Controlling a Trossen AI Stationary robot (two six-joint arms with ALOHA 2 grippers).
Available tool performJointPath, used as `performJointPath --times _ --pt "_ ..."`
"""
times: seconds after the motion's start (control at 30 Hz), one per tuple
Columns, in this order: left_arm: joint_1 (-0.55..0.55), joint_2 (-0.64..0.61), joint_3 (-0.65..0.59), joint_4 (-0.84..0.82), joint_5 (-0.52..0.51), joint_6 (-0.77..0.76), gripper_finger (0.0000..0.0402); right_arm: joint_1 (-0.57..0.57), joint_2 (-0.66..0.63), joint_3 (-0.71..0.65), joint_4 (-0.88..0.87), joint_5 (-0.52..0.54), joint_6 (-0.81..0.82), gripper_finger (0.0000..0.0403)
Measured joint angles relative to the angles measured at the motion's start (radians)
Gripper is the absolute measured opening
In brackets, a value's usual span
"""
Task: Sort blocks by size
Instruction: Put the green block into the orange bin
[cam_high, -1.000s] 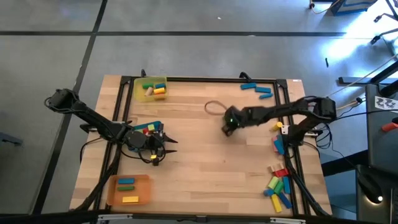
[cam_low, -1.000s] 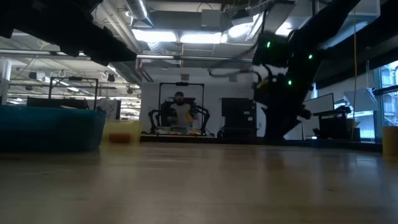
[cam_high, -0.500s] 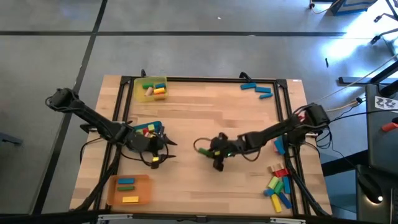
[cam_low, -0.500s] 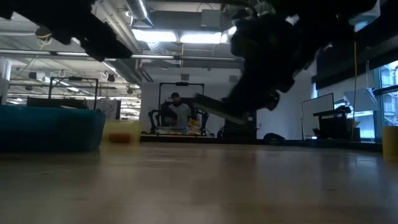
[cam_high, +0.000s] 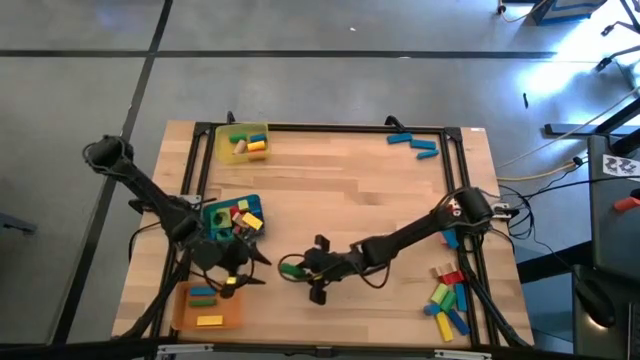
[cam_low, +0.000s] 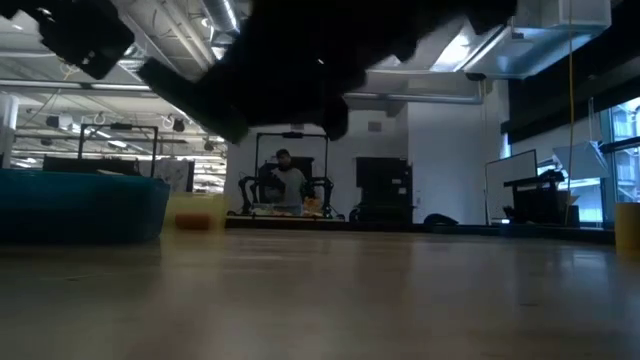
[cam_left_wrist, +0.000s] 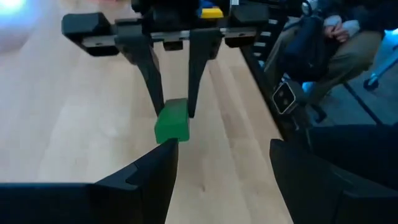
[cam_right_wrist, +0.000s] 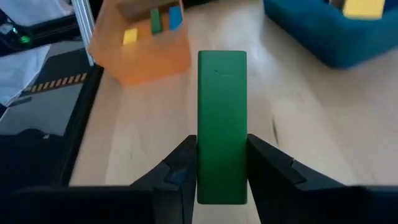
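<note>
Long green rectangular block pinched lengthwise, above the wood; small coloured blocks clustered at the table's right edge

left gripper spread, right gripper clamped

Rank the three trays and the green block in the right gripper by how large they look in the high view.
1. Orange tray, largest.
2. Blue tray and yellow tray: these look alike, and the left arm covers part of the blue one, so no ranking.
3. Green block, held in the right gripper, clearly smallest.
</note>
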Motion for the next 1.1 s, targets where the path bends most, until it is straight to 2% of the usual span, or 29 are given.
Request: performJointPath --times 0.27,0.6,0.73,0.97,1.1 --pt "-0.042 0.042 -0.001 0.003 -0.122 -0.079 0.0237 0.001 0.075 0.119 0.006 0.023 -0.019 0.0117" --pt "-0.029 0.120 -0.001 0.078 -0.123 -0.066 0.0232 -0.001 0.095 0.149 0.053 0.044 -0.037 0.0118" --pt "-0.029 0.123 0.000 0.099 -0.123 -0.059 0.0196 -0.001 0.095 0.149 0.067 0.040 -0.045 0.0119" --pt "-0.017 0.123 0.000 0.098 -0.111 -0.048 0.0100 0.000 0.095 0.149 0.072 0.041 -0.062 0.0119" --pt "-0.018 0.123 0.000 0.096 -0.111 -0.036 0.0089 0.000 0.095 0.149 0.072 0.042 -0.064 0.0124"
